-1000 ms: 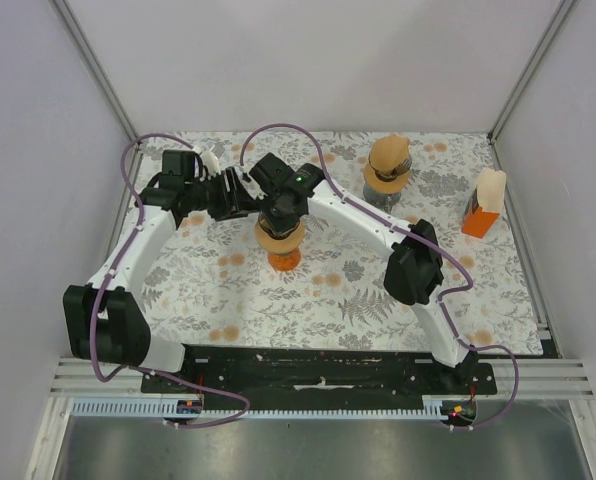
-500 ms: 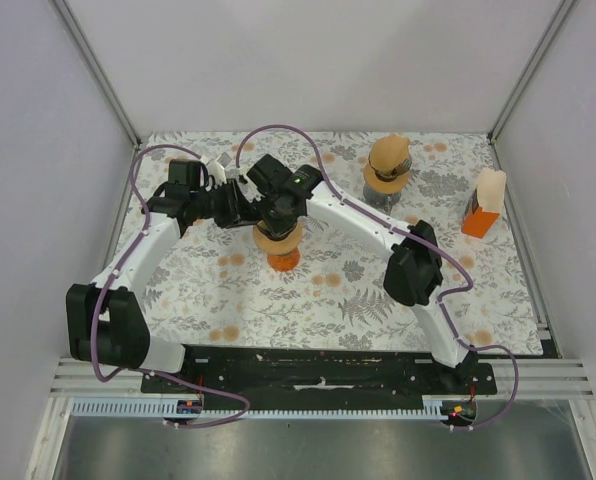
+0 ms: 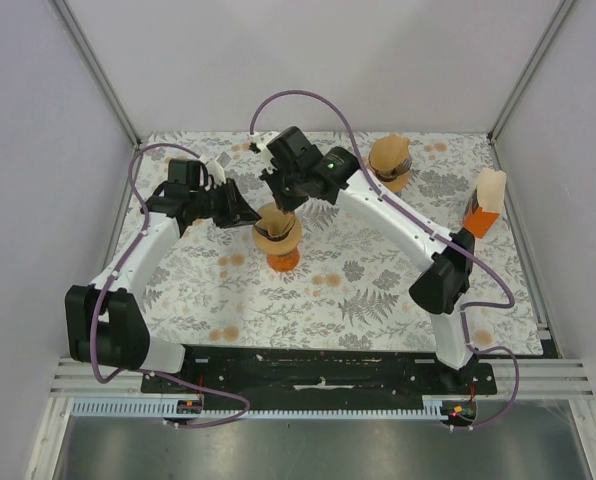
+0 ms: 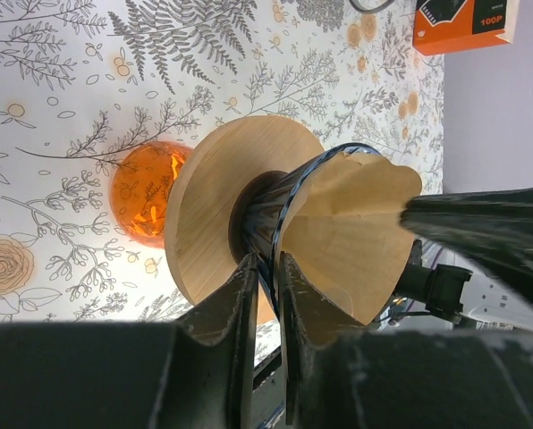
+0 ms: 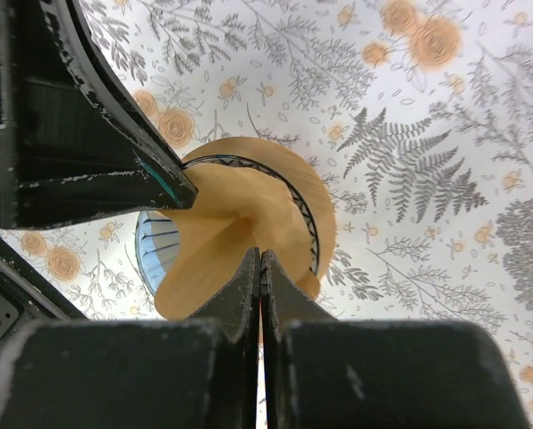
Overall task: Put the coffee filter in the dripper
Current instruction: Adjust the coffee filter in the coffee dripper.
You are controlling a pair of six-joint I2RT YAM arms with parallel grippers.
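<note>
Looking at the coffee filter (image 5: 235,210) first: it's a tan paper cone, and it's sitting down inside the dripper (image 4: 259,201), a bit lopsided, with its top edge poking up past the blue-tinted rim. The dripper has a wooden collar (image 4: 204,210) and sits on an orange glass vessel (image 4: 143,192) on the floral tabletop (image 3: 378,290). The left wrist cam shows the left fingers (image 4: 238,304) nearly closed and clamped on the dripper's rim, one on each side of the wall. From overhead you only see that arm reaching in from the left. The right wrist cam looks straight down into the cone and catches a patch of bare ribbed dripper wall that the paper doesn't cover, which neither other view shows. The right fingers (image 5: 244,295) are pressed together with nothing between them, hanging above the filter. Only the overhead view shows a second dripper (image 3: 389,160) with its own filter at the back, and an orange box (image 3: 481,212) off to the right.
</note>
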